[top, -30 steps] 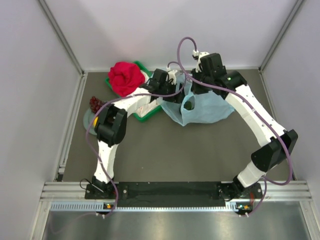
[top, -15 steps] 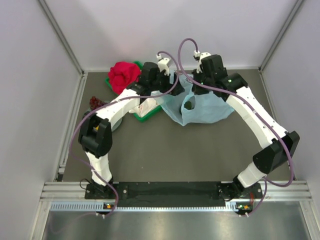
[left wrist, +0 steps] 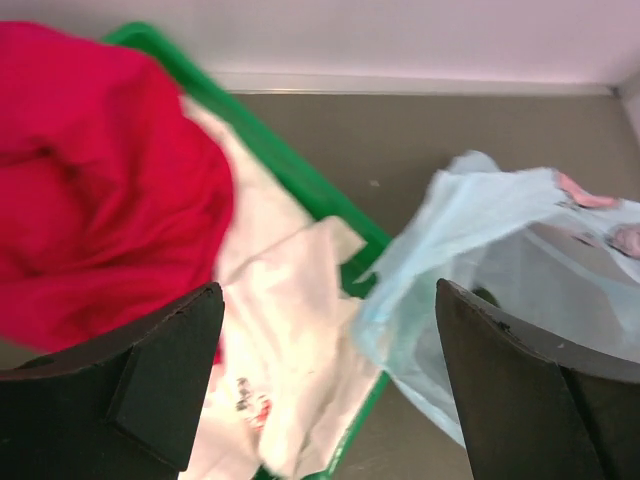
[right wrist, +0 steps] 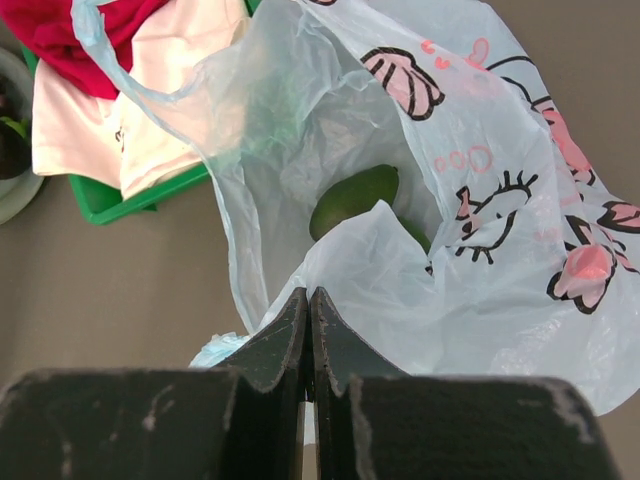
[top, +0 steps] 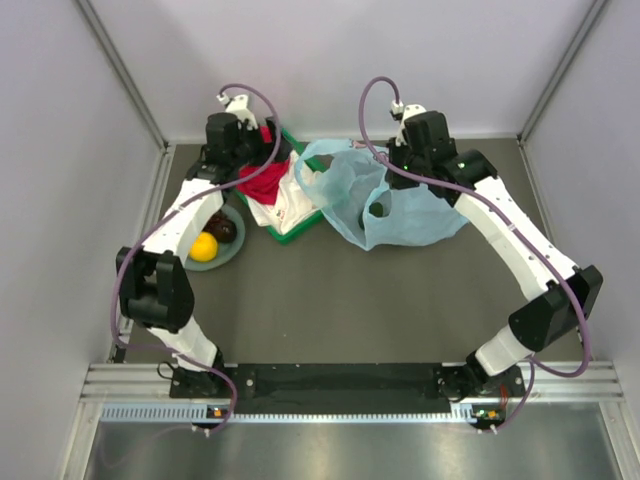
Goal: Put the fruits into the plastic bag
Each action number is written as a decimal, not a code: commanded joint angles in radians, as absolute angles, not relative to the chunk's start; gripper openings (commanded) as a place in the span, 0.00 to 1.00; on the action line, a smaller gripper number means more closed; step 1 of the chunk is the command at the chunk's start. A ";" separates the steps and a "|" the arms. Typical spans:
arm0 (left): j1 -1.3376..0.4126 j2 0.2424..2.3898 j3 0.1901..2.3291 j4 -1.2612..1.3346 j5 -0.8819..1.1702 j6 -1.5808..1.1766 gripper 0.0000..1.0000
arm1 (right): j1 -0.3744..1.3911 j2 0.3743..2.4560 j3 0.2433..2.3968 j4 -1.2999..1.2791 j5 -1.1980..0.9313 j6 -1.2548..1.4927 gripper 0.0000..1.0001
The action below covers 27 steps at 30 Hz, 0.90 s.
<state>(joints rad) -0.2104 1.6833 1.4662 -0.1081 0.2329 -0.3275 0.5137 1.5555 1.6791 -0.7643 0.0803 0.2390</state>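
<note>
Fingers (left wrist: 160, 380) of left gripper (left wrist: 325, 400): spread wide, empty, above green tray (left wrist: 330, 195); orange (top: 204, 247) and dark round fruit (top: 225, 230) on plate (top: 232, 252), six o'clock from them, left arm nearer; right gripper (right wrist: 308, 300) pinched together on plastic bag (top: 420, 215), three o'clock of plate, green fruit (right wrist: 355, 195) inside.

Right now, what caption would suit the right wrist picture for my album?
Shut right gripper pinches the plastic bag open, a green fruit already inside.
</note>
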 commanded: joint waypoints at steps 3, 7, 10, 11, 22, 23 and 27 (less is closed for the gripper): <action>-0.129 1.557 1.433 -0.230 -0.042 -0.366 0.91 | 0.503 1.506 1.667 -0.703 0.109 0.255 0.00; -0.074 1.491 1.358 -0.278 -0.141 -0.420 0.93 | 0.505 1.508 1.660 -0.698 0.104 0.265 0.00; -0.026 1.459 1.324 -0.321 -0.192 -0.485 0.94 | 0.503 1.511 1.658 -0.695 0.103 0.267 0.00; -0.020 1.451 1.313 -0.327 -0.207 -0.494 0.94 | 0.505 1.511 1.658 -0.693 0.103 0.268 0.00; 0.132 1.470 1.258 -0.417 -0.301 -0.646 0.98 | 0.503 1.508 1.654 -0.687 0.104 0.270 0.00; 0.140 1.474 1.255 -0.419 -0.302 -0.649 0.98 | 0.503 1.508 1.652 -0.687 0.104 0.271 0.00; 0.207 1.503 1.236 -0.439 -0.288 -0.690 0.98 | 0.505 1.506 1.652 -0.687 0.106 0.272 0.00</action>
